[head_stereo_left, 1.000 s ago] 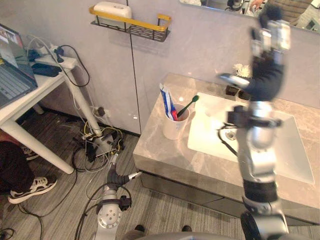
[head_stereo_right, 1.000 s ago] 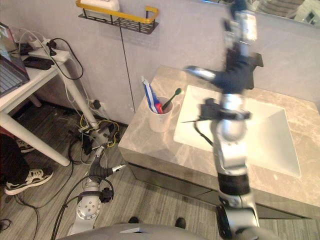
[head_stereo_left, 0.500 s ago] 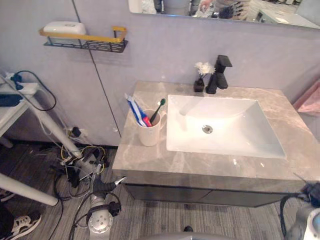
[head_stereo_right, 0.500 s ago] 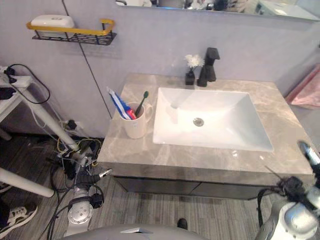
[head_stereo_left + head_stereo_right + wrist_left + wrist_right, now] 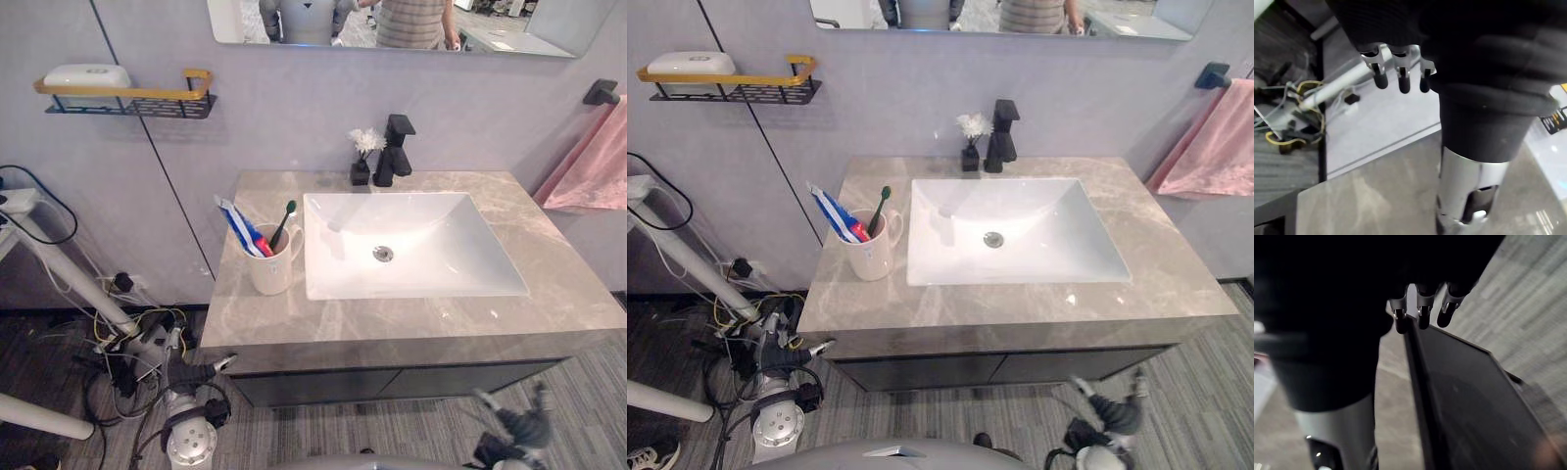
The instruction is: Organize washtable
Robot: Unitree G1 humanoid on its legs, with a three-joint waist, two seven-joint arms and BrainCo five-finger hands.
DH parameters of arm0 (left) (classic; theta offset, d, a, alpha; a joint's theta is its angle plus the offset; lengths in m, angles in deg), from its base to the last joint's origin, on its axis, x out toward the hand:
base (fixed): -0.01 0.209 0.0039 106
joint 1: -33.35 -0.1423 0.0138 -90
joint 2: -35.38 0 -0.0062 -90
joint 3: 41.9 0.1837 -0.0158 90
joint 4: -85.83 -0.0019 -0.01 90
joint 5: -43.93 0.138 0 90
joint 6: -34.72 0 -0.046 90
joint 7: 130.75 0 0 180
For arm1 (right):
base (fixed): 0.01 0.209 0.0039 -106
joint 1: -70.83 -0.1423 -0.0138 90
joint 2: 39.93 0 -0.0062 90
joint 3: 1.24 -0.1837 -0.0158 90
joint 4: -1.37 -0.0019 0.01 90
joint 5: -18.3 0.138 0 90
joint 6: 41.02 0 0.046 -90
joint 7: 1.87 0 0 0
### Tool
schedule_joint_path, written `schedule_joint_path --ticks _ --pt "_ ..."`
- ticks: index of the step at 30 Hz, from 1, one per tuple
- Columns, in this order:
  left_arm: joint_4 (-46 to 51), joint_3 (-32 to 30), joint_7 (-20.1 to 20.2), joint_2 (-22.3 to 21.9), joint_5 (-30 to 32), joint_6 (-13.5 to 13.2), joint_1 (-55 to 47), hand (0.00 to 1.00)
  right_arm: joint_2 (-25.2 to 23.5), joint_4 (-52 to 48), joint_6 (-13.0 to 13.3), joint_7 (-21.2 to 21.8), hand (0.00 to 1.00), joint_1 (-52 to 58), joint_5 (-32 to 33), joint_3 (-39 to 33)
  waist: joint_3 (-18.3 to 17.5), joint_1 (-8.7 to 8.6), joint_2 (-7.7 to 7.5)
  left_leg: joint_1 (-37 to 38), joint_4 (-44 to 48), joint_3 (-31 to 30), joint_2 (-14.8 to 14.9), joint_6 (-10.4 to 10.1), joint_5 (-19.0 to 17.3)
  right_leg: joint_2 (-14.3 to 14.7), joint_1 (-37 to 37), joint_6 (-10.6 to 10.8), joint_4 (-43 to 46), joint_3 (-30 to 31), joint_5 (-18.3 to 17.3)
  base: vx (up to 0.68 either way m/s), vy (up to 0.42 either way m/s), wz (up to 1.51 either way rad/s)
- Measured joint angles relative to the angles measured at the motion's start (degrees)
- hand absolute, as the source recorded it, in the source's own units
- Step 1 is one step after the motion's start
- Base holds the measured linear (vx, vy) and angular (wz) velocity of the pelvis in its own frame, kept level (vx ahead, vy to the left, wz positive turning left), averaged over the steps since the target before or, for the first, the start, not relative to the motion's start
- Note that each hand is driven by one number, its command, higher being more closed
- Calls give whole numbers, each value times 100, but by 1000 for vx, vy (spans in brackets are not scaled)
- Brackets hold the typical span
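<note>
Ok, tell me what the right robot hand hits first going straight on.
The right robot hand likely meets the dark cabinet front first, near its top edge under the stone counter; depth is unclear.

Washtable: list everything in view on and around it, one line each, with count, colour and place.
countertop: one, grey-beige marble, centre
sink: one, white, set in the countertop
faucet: one, black, behind the sink
vase: one, black with a white flower, left of the faucet
cup: one, white, left of the sink
toothbrush: one, green-headed, in the cup
toothpaste tube: one, blue-white, in the cup
shelf: one, black and yellow, left wall
soap box: one, white, on the shelf
towel: one, pink, right wall
mirror: one, above
left hand: open, empty, low
right hand: open, empty, low
</note>
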Motion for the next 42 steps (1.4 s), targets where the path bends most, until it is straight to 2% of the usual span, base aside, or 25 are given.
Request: schedule_joint_path --ticks 6,10,13,14,16,17,18,20,21,23,34,42 --pt "673 196 -61 0 2 189 -189 0 37 1785 9 288 0 -24 51 23 -6 157 -21 41 -8 53 78 -10 4 38 -14 -31 166 -119 -163 63 -19 10" --pt "1118 311 -105 -10 55 314 -283 0 119 3659 97 534 0 -380 609 -997 -38 249 -69 81 -25 -2 92 -33 18 36 39 -45 169 -240 -192 51 -11 16" --pt "1495 477 -261 20 51 374 -365 0 121 4243 100 605 0 -387 1024 -1288 -39 270 -69 86 -26 -50 92 -42 24 33 93 -45 157 -281 -191 -19 -4 9" --pt "1961 568 -452 21 -82 331 -325 0 124 4439 117 635 0 -383 1219 -1377 -53 272 -79 91 -52 -73 90 -51 31 32 138 -45 145 -302 -191 -67 -1 11" --pt "2880 798 -689 89 -136 -72 65 0 128 4615 136 709 0 -401 1437 -1460 -158 267 -100 89 -114 -124 74 -64 40 20 164 -43 122 -345 -189 -54 -1 14" --pt "3227 960 -760 170 -145 -359 354 100 130 4617 150 726 0 -404 1476 -1479 -177 259 -87 99 -119 -174 59 -71 47 8 223 -23 62 -380 -171 -32 10 12" --pt "3516 1145 -790 263 -175 -692 706 100 148 4621 226 728 0 -414 1476 -1486 -233 250 -52 96 -144 -182 33 -75 68 -5 243 -14 -12 -378 -132 -29 13 7" --pt "3606 1213 -774 279 -200 -960 906 100 192 4629 278 724 0 -496 1492 -1504 -257 177 -10 92 -223 -187 -5 -58 130 -29 229 -7 -69 -373 -75 0 0 0" --pt "3566 1292 -772 267 -267 -989 925 100 221 4644 298 723 0 -508 1522 -1482 -269 141 -33 91 -270 -191 -24 -50 163 -40 227 -3 -105 -377 -49 -10 13 4" --pt "3394 1386 -766 248 -424 -1002 953 100 248 4702 342 721 0 -520 1595 -1449 -292 139 8 80 -333 -191 -51 -47 204 -45 232 -4 -197 -378 11 0 0 0" --pt "2568 2415 -220 457 -1080 -1009 1207 100 304 4865 356 695 0 -588 1625 -1045 -251 101 -196 71 -455 -241 -134 -21 308 -69 207 6 -280 -380 61 7 2 2" --pt "2185 2780 65 534 -1096 -1005 1218 100 303 4871 354 696 0 -636 1622 -990 -176 -1 -264 15 -463 -287 -208 6 324 -146 220 57 -394 -397 127 2 8 2"
